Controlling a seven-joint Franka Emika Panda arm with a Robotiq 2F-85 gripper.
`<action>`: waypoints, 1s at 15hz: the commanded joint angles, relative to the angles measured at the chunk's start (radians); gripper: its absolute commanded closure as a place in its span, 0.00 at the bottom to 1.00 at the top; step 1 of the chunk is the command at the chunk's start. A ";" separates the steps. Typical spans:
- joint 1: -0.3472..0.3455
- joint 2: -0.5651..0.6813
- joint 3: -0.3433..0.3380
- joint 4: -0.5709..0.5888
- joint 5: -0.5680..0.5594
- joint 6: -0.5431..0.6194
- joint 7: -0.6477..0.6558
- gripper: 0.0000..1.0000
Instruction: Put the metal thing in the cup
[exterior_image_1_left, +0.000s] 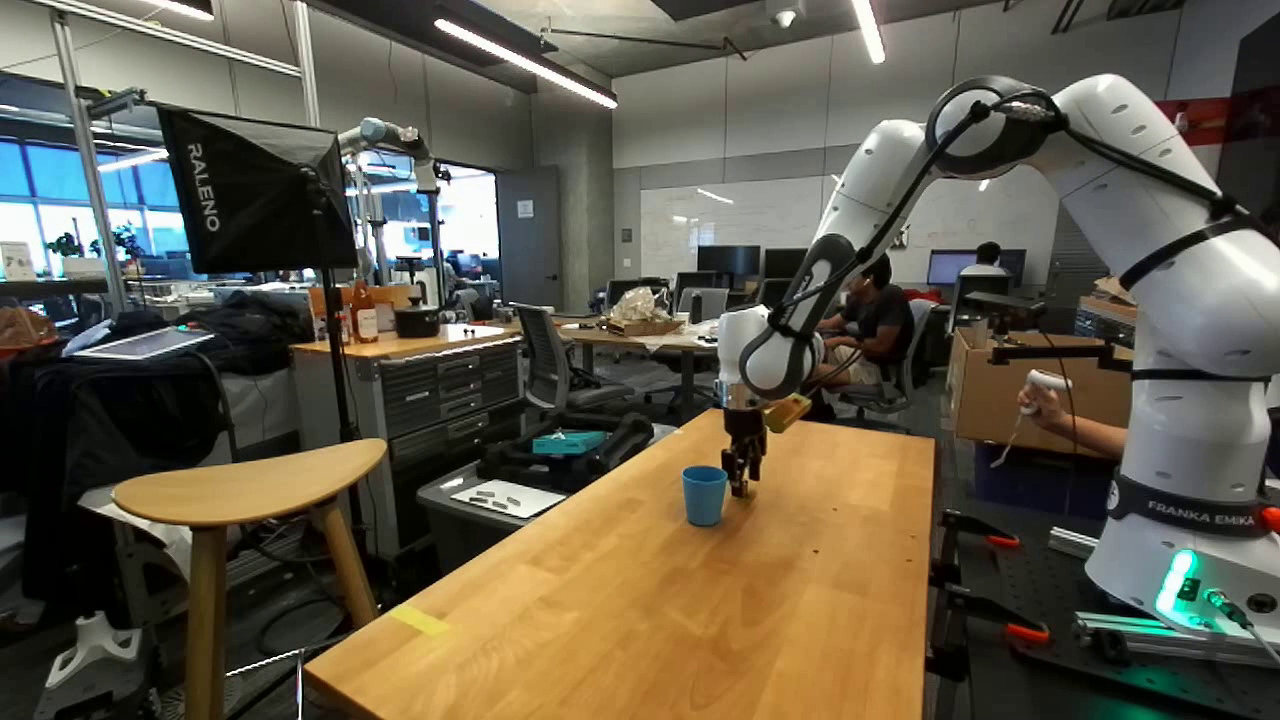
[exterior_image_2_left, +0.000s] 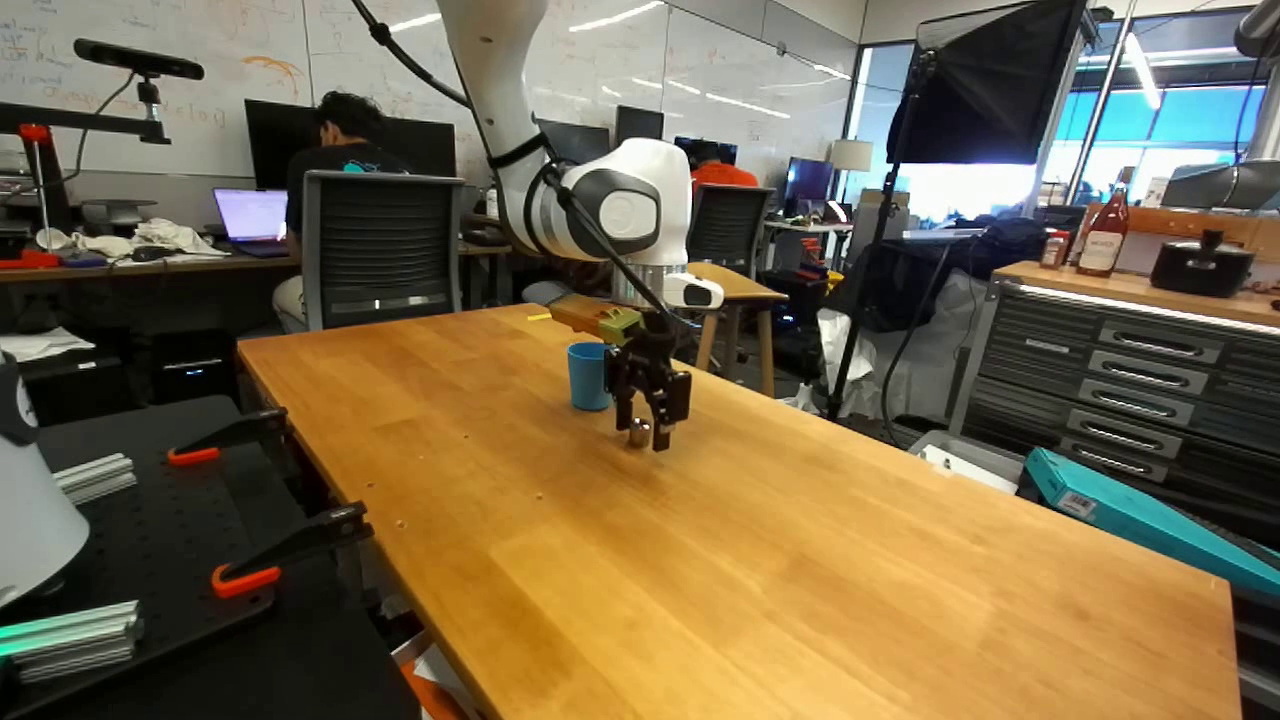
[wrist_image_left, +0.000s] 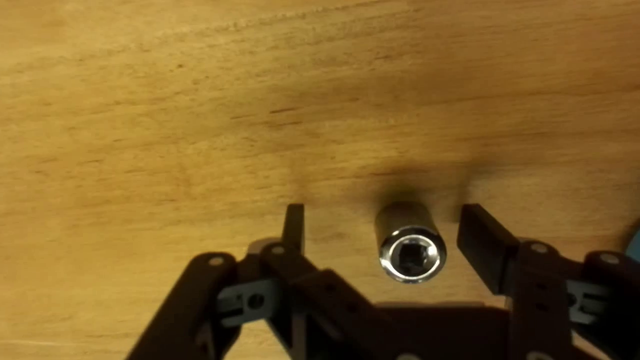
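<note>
The metal thing is a shiny cylindrical socket (wrist_image_left: 411, 252) standing upright on the table, with a square hole in its top. It also shows as a small silver piece in an exterior view (exterior_image_2_left: 638, 432). My gripper (wrist_image_left: 382, 227) is open, low over the table, with one finger on each side of the socket. Gaps show on both sides, and the socket is closer to the finger on the right of the wrist view. The blue cup (exterior_image_1_left: 705, 496) stands upright beside the gripper in both exterior views (exterior_image_2_left: 588, 378). Only its edge shows at the right of the wrist view (wrist_image_left: 635, 247).
The long light-wood table (exterior_image_1_left: 800, 590) carries the cup and socket. Yellow tape (exterior_image_1_left: 420, 620) marks one table corner. Black clamps with orange tips (exterior_image_2_left: 300, 545) grip the edge by the robot base. A wooden stool (exterior_image_1_left: 250, 485) and a grey bin (exterior_image_1_left: 500, 500) stand beside the table.
</note>
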 joint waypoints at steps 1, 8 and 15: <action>0.015 0.044 -0.014 0.036 -0.005 0.031 0.025 0.51; 0.021 0.035 -0.013 0.032 -0.003 0.028 0.024 0.90; -0.005 -0.055 0.029 0.056 0.025 -0.058 -0.020 0.90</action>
